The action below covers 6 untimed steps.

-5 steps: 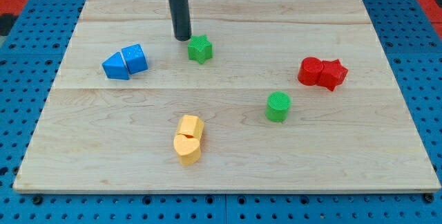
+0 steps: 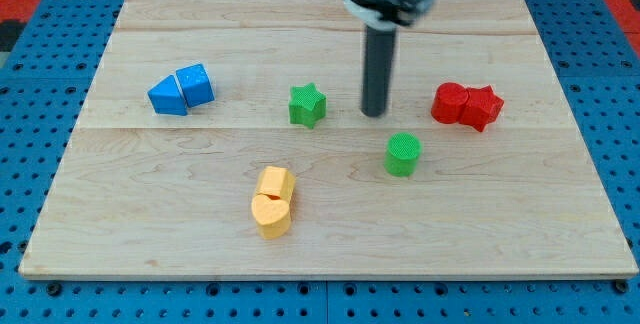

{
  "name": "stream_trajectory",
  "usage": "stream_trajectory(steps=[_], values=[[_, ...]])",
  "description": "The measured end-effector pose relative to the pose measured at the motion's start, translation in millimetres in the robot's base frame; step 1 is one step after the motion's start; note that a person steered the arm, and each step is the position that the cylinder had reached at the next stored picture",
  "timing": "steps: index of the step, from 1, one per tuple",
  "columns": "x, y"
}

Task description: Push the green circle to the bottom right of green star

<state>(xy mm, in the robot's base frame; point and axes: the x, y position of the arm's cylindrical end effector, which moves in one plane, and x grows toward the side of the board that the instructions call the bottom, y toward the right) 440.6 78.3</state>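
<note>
The green circle (image 2: 403, 154) stands on the wooden board (image 2: 320, 234) right of centre. The green star (image 2: 307, 105) lies up and to the left of it. My tip (image 2: 374, 113) touches the board between them, right of the star and above-left of the circle, apart from both. The dark rod rises from the tip to the grey arm end.
Two blue blocks (image 2: 181, 90) sit together at the left. Two red blocks (image 2: 467, 105) sit together at the right, close to my rod. Two yellow blocks (image 2: 272, 201) sit together below the star.
My tip has moved from the star's upper left to its right. The green star has shifted down and to the right. The other blocks have not moved.
</note>
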Motion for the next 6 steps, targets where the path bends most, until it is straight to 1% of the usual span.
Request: stream_trajectory(steps=[1,2,3,5,6], values=[[30,49],[56,75],[69,31],[18,-69],[35,-71]])
